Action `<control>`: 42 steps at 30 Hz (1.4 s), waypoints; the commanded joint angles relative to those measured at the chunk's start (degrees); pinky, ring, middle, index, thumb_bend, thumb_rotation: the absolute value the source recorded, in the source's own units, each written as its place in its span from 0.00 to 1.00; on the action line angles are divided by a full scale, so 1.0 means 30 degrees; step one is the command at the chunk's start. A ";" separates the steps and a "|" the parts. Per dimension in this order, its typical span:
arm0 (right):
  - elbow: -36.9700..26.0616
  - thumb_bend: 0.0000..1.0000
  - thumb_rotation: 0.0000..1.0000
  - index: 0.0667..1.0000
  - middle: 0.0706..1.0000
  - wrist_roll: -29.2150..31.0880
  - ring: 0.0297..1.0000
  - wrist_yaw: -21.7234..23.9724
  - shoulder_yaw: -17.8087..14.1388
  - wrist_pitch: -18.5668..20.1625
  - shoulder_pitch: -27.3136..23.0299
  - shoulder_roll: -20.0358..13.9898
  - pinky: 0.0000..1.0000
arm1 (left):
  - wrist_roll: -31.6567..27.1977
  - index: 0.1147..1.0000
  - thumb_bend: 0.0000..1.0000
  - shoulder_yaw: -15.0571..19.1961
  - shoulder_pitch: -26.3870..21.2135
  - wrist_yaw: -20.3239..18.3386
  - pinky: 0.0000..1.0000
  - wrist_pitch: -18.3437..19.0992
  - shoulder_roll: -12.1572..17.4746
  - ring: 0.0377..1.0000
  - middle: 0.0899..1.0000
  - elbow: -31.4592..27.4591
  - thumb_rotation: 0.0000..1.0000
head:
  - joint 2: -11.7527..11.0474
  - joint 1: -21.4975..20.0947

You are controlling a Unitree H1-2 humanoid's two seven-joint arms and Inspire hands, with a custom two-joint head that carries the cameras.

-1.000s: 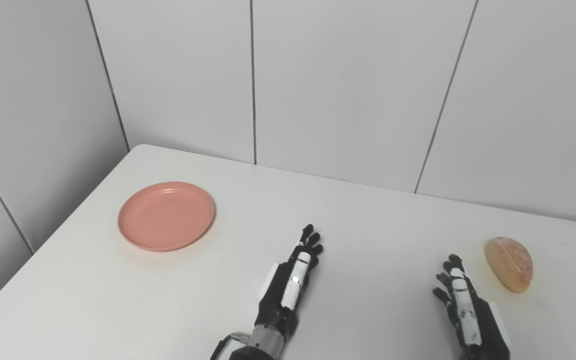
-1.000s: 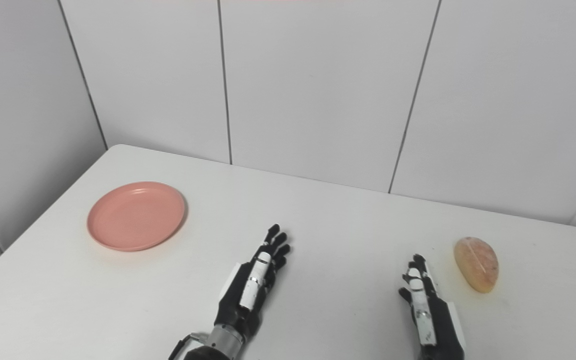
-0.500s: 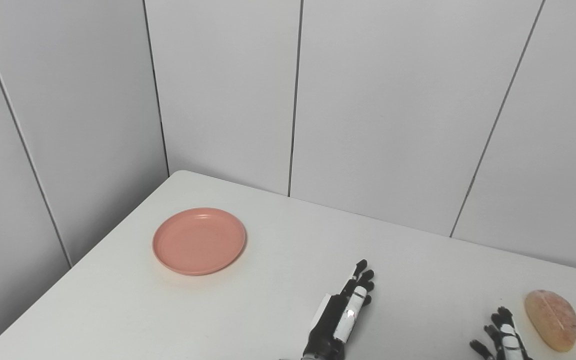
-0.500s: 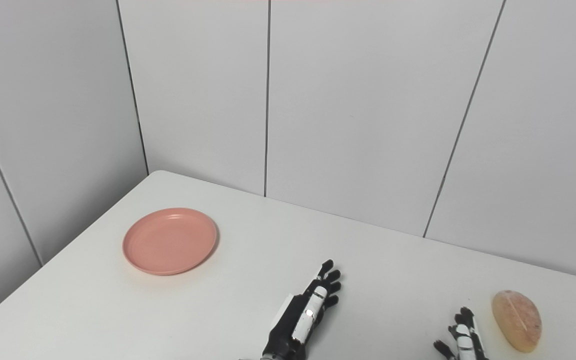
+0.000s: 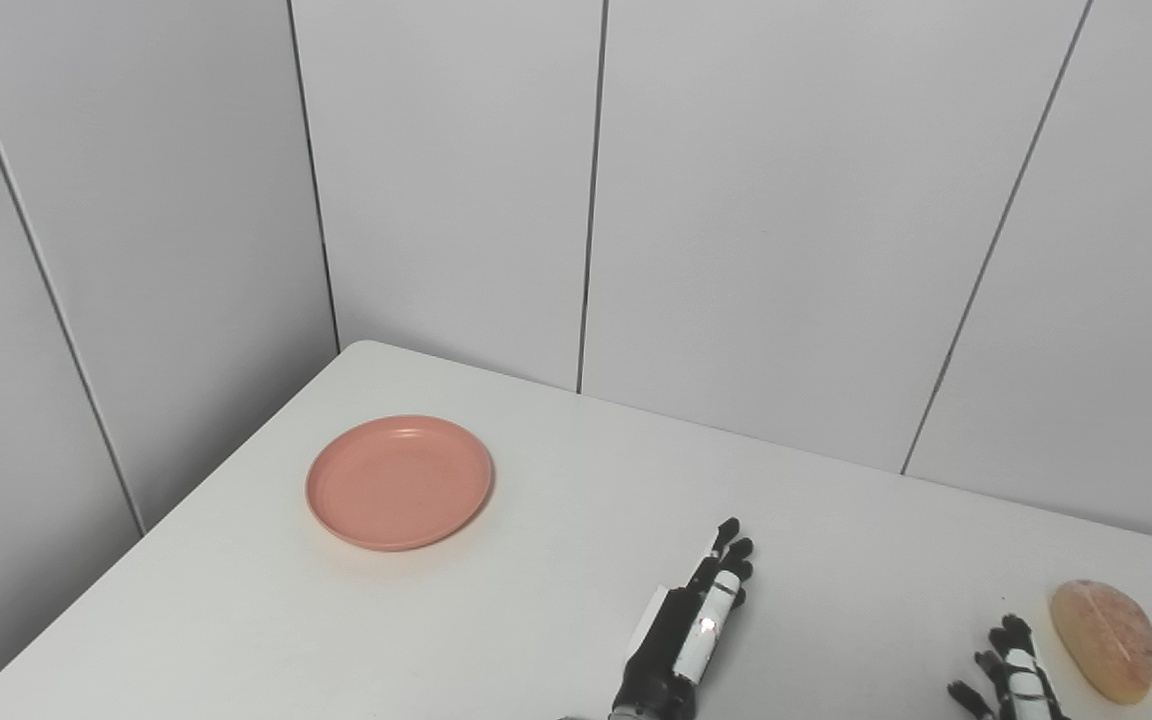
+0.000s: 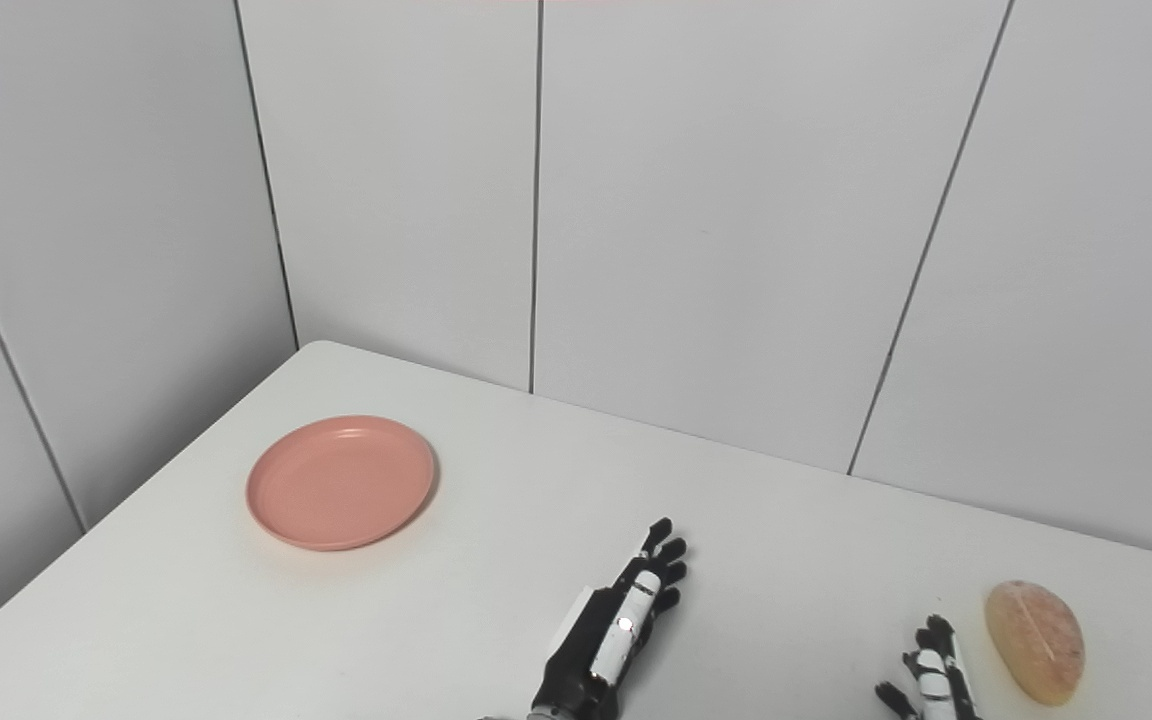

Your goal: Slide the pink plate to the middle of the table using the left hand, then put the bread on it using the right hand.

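Note:
A round pink plate (image 5: 399,482) lies flat and bare on the left part of the white table (image 5: 556,520), near the far corner. The bread (image 5: 1105,640), a pale oval roll with a slit along its top, rests at the far right. My left hand (image 5: 693,625) lies low over the table's middle near the front edge, open, fingers stretched forward, well to the right of the plate. My right hand (image 5: 1008,677) is cut off by the picture's bottom edge; its fingers are spread, holding nothing, just left of the bread (image 6: 1034,640).
Grey panelled walls (image 5: 736,220) close the table at the back and on the left, meeting in a corner behind the plate. The table's left edge (image 5: 151,535) runs diagonally toward the front.
The camera tilted up and swung left a second ago, so the whole picture shifted down and to the right. Over the last half second nothing visibly moved; both hands stay open.

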 commanded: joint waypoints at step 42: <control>-0.2999 0.13 1.00 1.00 1.00 -0.0463 1.00 -0.0325 0.0457 0.2391 0.0139 0.0391 1.00 | -0.1407 0.96 0.42 0.2979 -0.1873 -0.0534 0.99 0.5666 0.3151 0.96 0.97 -0.8059 1.00 | 0.0472 0.0683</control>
